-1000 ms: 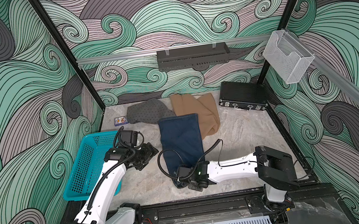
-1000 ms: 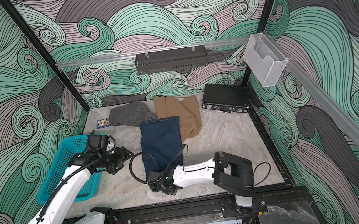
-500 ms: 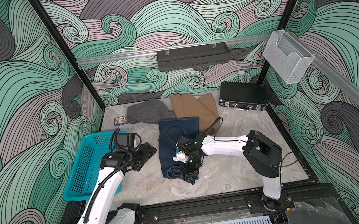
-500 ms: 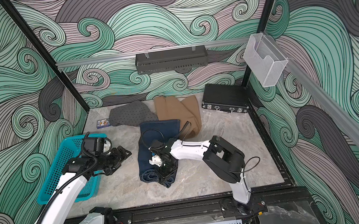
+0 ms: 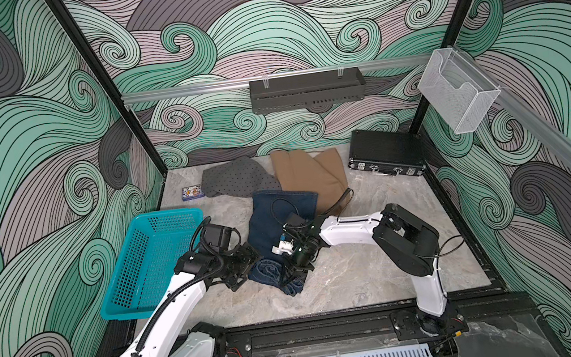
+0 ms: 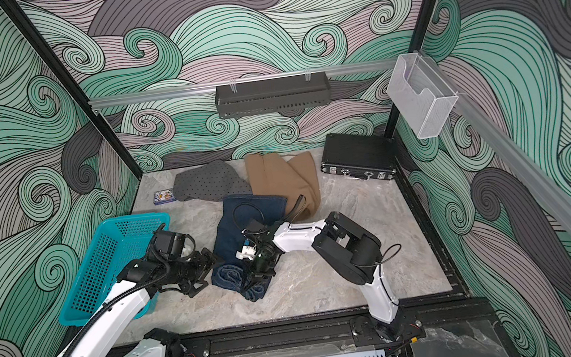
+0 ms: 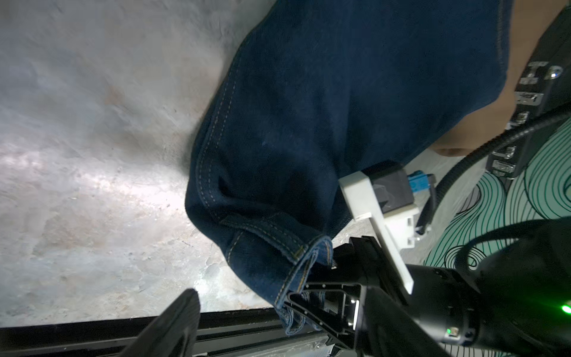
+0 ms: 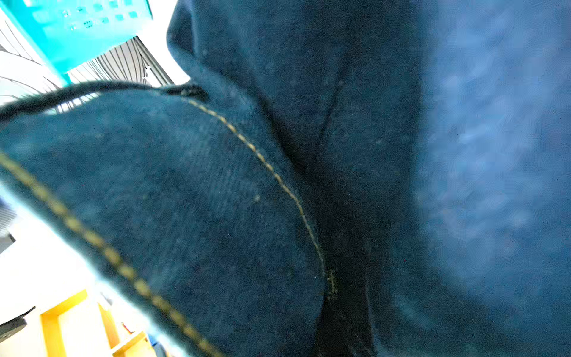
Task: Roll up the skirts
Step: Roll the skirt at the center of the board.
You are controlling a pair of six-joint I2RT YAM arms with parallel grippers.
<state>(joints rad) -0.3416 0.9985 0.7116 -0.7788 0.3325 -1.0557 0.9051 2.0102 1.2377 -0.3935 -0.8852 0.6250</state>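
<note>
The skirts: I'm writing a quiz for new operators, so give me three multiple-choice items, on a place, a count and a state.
1. The basket stands nearest: A the left arm; B the case; C the rack.
2. Skirts on the table: A two; B three; C four.
3. The right gripper is: A open in air; B shut on the denim skirt; C in the basket.
A: the basket is beside that arm. B: the denim skirt, tan skirt and dotted skirt lie there. B: it pinches that skirt's hem.
</note>
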